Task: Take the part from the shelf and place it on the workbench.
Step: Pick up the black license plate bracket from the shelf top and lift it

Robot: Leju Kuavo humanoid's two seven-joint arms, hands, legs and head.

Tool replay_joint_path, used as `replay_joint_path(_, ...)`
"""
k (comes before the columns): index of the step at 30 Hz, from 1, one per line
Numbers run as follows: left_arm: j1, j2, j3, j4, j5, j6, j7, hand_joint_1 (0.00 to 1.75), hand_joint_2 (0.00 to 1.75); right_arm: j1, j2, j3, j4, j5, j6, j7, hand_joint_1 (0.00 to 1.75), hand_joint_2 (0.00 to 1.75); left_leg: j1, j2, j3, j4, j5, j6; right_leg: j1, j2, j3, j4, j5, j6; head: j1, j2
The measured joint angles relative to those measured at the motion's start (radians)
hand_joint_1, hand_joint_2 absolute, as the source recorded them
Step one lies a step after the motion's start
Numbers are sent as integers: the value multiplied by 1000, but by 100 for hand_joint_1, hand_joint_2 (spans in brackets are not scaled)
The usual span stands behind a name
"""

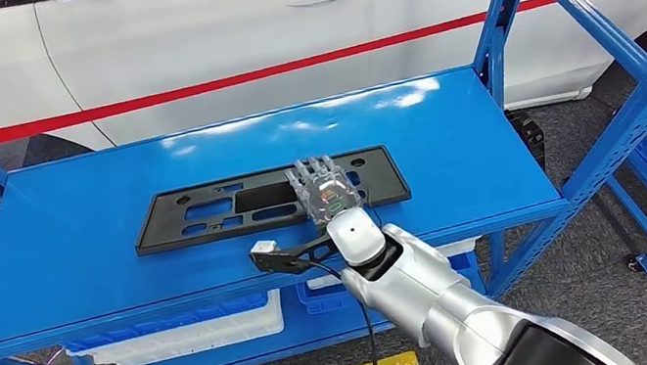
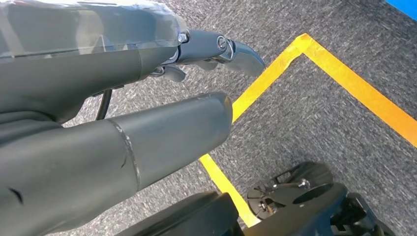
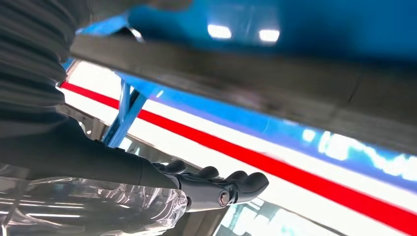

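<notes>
Below the blue shelf (image 1: 91, 241), at about 7 o'clock, I see white bins (image 1: 195, 329) on the lower level; their contents are hidden from me. On the shelf top the black part (image 1: 205, 212) lies flat, long axis running 9 to 3 o'clock, about midway between the front and back edges, with bare blue surface all around it. My right hand (image 1: 326, 190) rests over the part's right end, fingers spread flat; I cannot tell whether it grips. My left hand (image 2: 147, 98) hangs above grey carpet and yellow tape (image 2: 344, 88), fingers loose, holding nothing.
</notes>
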Motion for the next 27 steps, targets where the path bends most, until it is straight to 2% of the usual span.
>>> replay_joint_path(9, 2, 3, 1, 0, 4, 0, -5, 0, 0, -36, -52, -32, -117, -29, 83, -4, 175, 175, 0, 0, 0, 0, 0, 0, 0, 0, 0, 0, 0, 0, 0, 0)
replay_joint_path(27, 1, 4, 2, 0, -4, 1, -16, 0, 0, 5, -99, -35, -189, -31, 60, -4, 175, 175, 0, 0, 0, 0, 0, 0, 0, 0, 0, 0, 0, 0, 0, 0)
